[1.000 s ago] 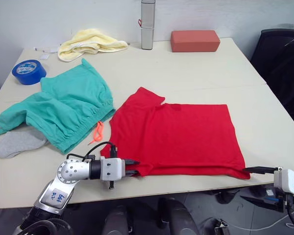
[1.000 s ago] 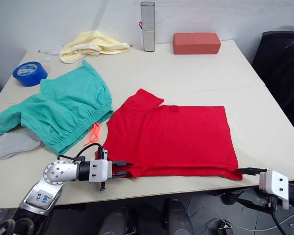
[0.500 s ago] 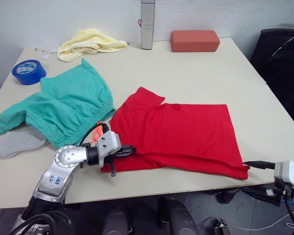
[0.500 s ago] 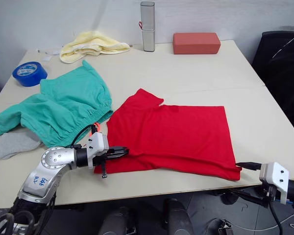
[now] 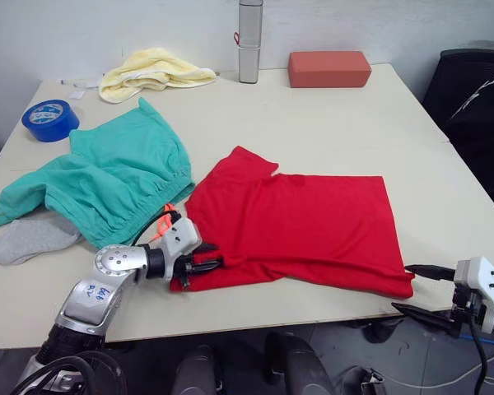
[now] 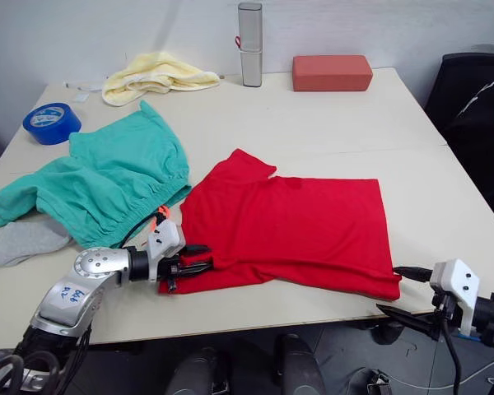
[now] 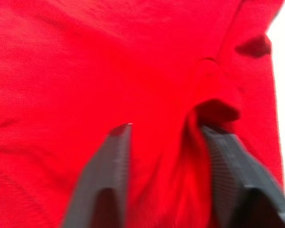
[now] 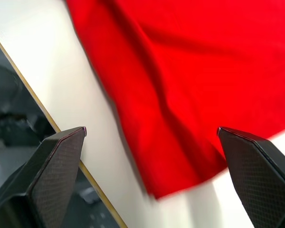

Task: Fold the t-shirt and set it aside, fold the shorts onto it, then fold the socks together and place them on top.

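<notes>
The red t-shirt (image 5: 305,222) lies spread on the table's near half, with its near left corner bunched up. My left gripper (image 5: 207,263) rests on that bunched corner. In the left wrist view its fingers (image 7: 109,166) stand apart, open, with a ridge of red cloth (image 7: 194,142) between them. My right gripper (image 5: 413,288) is open wide just off the shirt's near right corner (image 8: 180,156), at the table's front edge. The teal shorts (image 5: 115,177) lie crumpled at the left, their orange drawstring (image 5: 165,220) beside my left wrist. A grey sock (image 5: 29,237) pokes out from under them.
A pale yellow cloth (image 5: 152,70), a blue tape roll (image 5: 49,119), a metal cylinder (image 5: 249,39) and a red-brown block (image 5: 329,68) sit along the back of the table (image 5: 329,132). A black chair (image 5: 477,107) stands at the right.
My left gripper dragged the shirt's near left corner back from the table edge, bunching it, and its fingers have spread apart. The right gripper rose slightly at the front edge.
</notes>
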